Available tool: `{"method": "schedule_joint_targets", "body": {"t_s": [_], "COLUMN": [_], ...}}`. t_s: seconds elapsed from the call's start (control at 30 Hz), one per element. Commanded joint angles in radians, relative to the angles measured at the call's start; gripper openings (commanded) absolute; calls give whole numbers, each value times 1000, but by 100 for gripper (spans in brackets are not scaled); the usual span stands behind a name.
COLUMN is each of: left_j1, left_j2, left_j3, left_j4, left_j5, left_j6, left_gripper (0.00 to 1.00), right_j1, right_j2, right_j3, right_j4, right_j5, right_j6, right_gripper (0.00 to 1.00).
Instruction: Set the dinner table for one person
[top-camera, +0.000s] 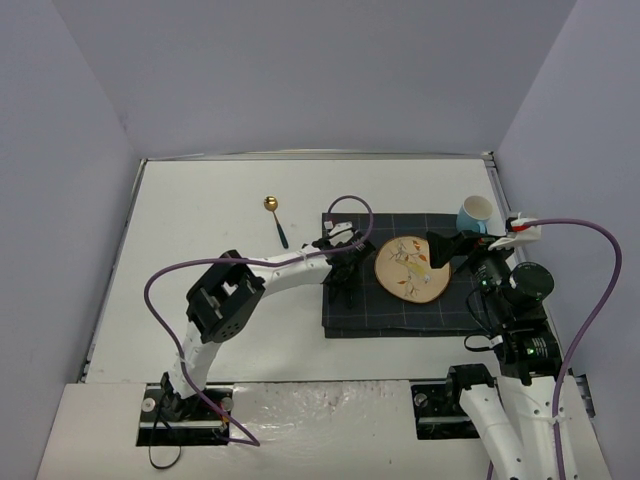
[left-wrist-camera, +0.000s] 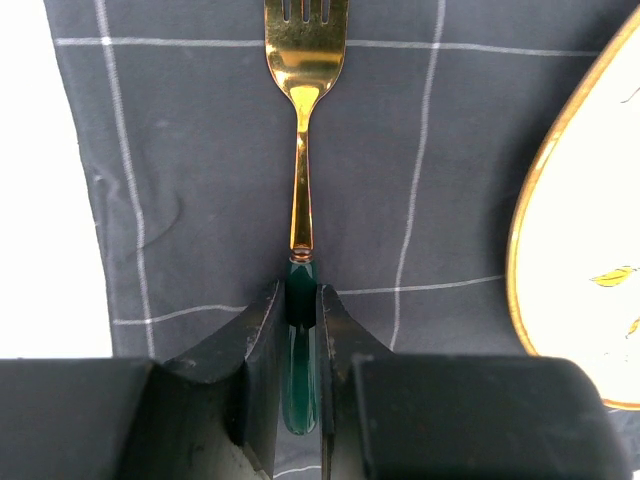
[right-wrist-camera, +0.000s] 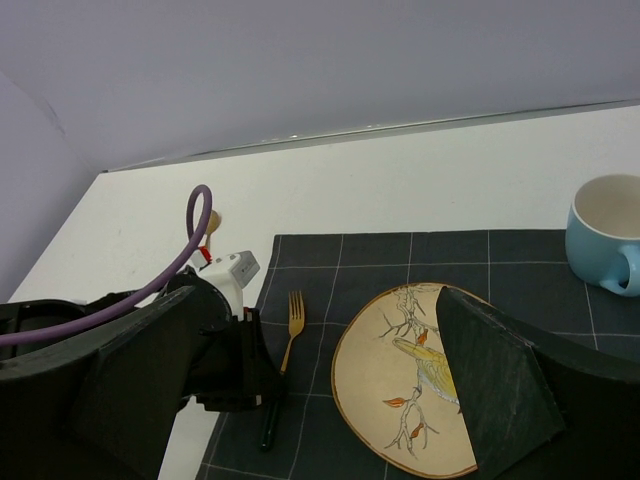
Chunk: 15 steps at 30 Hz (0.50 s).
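While clamped, fork (left-wrist-camera: 300, 150) lengthwise, seemingly tines-away.

plate (top-camera: 410, 268) just right of fork (left-wrist-camera: 303, 150), mug (top-camera: 476, 213) beyond

L-arm (top-camera: 285, 268): stretched to the placemat's (top-camera: 400, 315) left edge | L-tool (left-wrist-camera: 302, 295): low over the placemat's left strip, jaws clamped on the fork's (left-wrist-camera: 300, 150) green handle | R-arm (top-camera: 515, 330): folded beside the placemat's right edge | R-tool (right-wrist-camera: 318, 298): above the placemat's right part, jaws wide apart, holding nothing
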<state>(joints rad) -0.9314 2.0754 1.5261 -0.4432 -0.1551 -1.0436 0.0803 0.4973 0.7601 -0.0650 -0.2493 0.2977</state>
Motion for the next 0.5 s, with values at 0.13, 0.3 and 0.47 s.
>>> {"method": "schedule_joint_targets", "body": {"t_s": [0.13,0.3,0.47], "left_j1": [-11,-20,-32], "left_j2": [-52,-52,-52], "left_j3": [6,17,21], "left_j4": [-122,-149,-164], "left_j5": [-58,-68,-77], "left_j6": [6,13,10], "left_gripper": [0,0,0], "right_j1": [7,7,7], "right_j2": [-6,-13,-14], "right_j3": [4,3,2], "right_j4": [70,70,70], "right_j5": [8,7,7], "right_j6": [-4,-3,-3], "right_gripper": [100,100,100]}}
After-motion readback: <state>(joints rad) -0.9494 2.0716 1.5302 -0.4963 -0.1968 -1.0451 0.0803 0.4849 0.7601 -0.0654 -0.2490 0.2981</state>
